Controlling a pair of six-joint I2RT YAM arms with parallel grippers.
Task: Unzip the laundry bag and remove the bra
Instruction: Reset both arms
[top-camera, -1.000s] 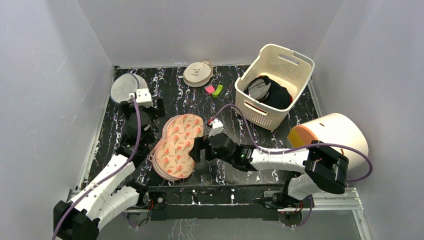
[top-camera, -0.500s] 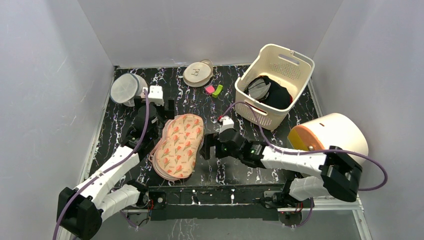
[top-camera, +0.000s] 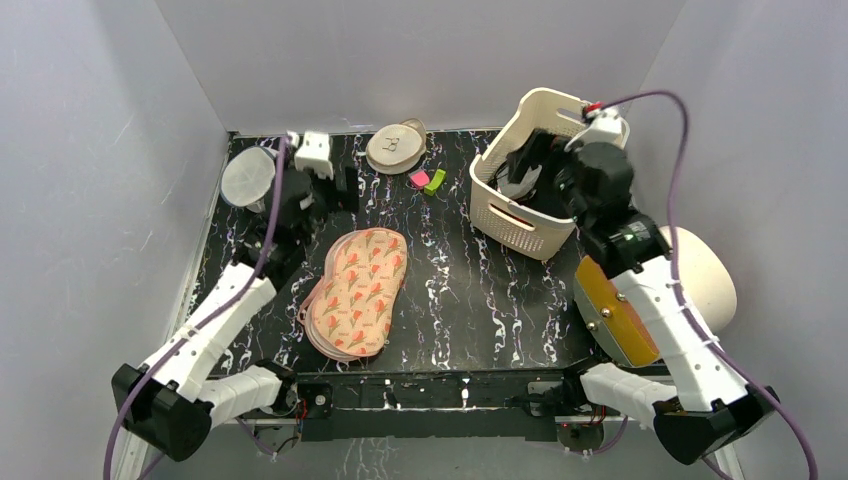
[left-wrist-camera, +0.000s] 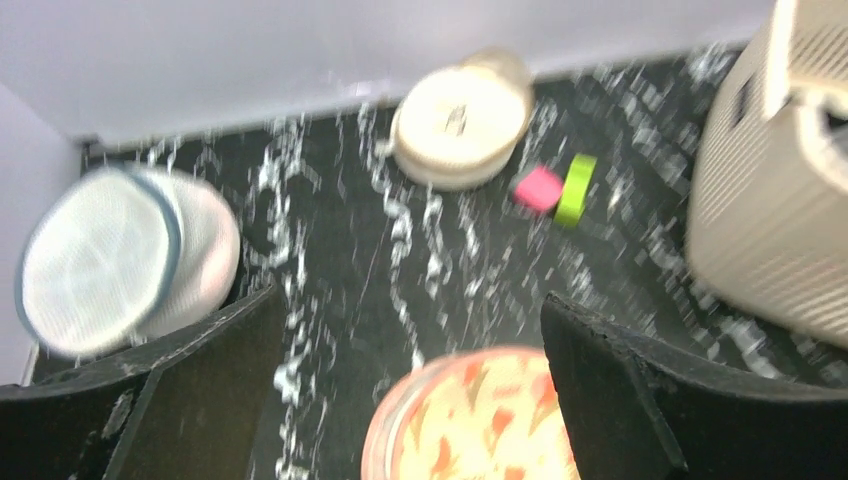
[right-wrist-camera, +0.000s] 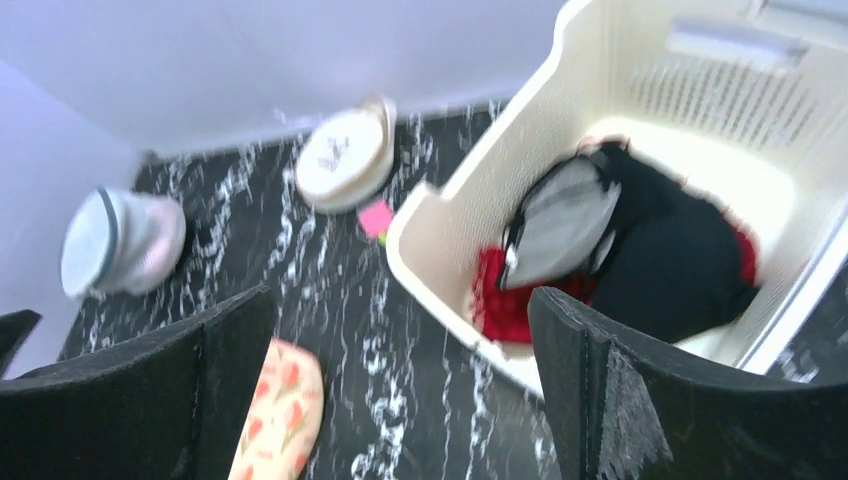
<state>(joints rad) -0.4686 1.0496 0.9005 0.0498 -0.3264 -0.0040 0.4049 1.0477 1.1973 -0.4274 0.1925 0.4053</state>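
inspector: near edge first. where is the laundry bag?
assistant: the laundry bag lies flat on the table, near-middle, left of centre, printed side up. neither arm touches it. whether its zip is shut cannot be told from these views.
inspector: left gripper?
assistant: the left gripper hangs above the table just beyond the bag's far lobe. its jaws are spread wide with nothing between them.
inspector: right gripper?
assistant: the right gripper is raised over the basket, jaws likewise spread wide and empty.
inspector: the bra?
assistant: the bra, a grey piece, lies inside the basket. it rests against black clothes, with red cloth at its near edge. the wrist view is blurred and finer detail is not legible.
inspector: further back?
assistant: a pink block and a green block sit just beside each other, between the bag and the back wall. the grey-white domed pouch is at far left and the beige disc pouch at far centre. a cream drum stands at the right edge, well apart from the bag.
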